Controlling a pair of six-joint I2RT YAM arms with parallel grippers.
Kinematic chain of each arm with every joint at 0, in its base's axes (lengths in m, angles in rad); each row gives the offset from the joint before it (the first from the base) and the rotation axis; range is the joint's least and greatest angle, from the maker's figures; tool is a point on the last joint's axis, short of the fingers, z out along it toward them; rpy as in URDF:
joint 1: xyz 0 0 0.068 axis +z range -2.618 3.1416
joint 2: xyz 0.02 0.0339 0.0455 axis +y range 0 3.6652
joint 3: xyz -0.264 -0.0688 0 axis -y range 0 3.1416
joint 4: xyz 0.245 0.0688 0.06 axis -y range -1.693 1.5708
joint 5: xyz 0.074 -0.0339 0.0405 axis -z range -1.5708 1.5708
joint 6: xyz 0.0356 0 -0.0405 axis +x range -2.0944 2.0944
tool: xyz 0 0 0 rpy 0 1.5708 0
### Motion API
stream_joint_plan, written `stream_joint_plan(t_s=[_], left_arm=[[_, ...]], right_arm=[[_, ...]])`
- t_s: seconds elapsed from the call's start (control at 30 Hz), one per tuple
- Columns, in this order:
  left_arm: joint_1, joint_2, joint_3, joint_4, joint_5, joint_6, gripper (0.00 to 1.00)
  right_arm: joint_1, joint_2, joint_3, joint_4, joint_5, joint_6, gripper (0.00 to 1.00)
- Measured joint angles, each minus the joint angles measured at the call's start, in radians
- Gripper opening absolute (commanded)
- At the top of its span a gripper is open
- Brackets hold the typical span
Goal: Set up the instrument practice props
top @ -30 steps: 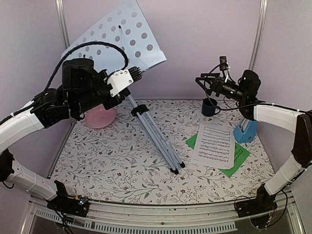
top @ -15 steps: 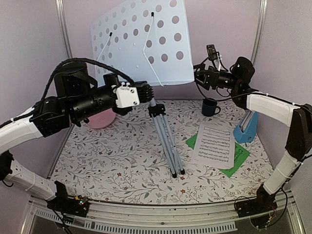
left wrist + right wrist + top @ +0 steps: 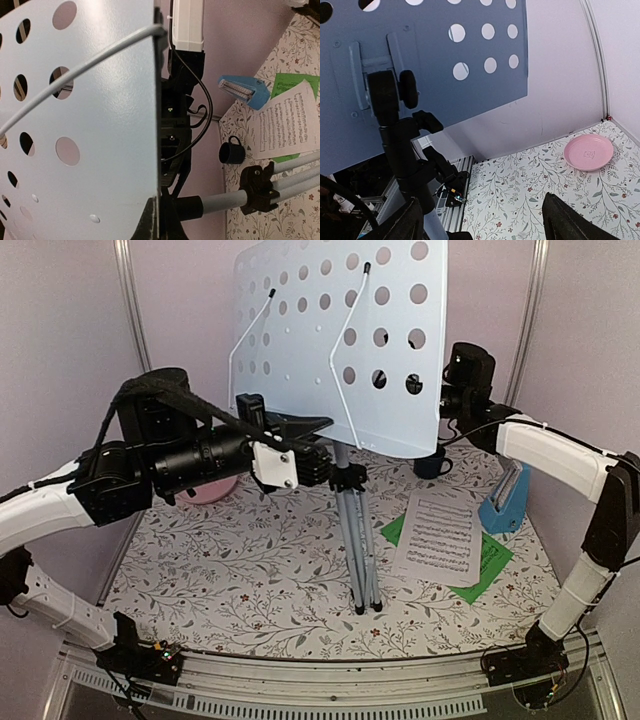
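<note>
The pale perforated music stand (image 3: pixel 340 340) stands upright mid-table, its silver tripod legs (image 3: pixel 358 540) folded together. My left gripper (image 3: pixel 335 468) is shut on the desk's thin lower edge; in the left wrist view its dark fingers (image 3: pixel 172 222) pinch the edge itself (image 3: pixel 156 150). My right gripper (image 3: pixel 482 225) is open behind the desk (image 3: pixel 420 65), with the black pole head (image 3: pixel 397 125) close to its left finger. A white sheet-music page (image 3: pixel 438 537) lies on a green page (image 3: pixel 488 565). The blue metronome (image 3: pixel 505 502) stands at the right.
A dark blue mug (image 3: pixel 432 462) sits at the back right, half hidden by the desk. A pink plate (image 3: pixel 589 152) lies at the back left, mostly behind my left arm in the top view. Purple walls enclose the floral mat (image 3: pixel 250 560).
The stand has swung from leaning left to upright and shifted right, carried by my left gripper. My right arm has moved left, behind the desk.
</note>
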Motion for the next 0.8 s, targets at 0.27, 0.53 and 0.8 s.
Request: stream_joint_plan(t_s=[0.27,0.53,0.8], left_arm=[[-0.014,0.026,0.008,0.026,0.039,0.042,0.00],[-0.020,0.027,0.008,0.031,0.065,0.053,0.00],[-0.033,0.027,0.007,0.033,0.101,0.035,0.00]], right_arm=[[0.065,-0.002,0.011,-0.219,0.034,-0.162,0.77],[0.105,-0.016,0.011,-0.299,0.050,-0.250,0.76],[0.098,-0.104,-0.028,-0.336,0.062,-0.302,0.79]])
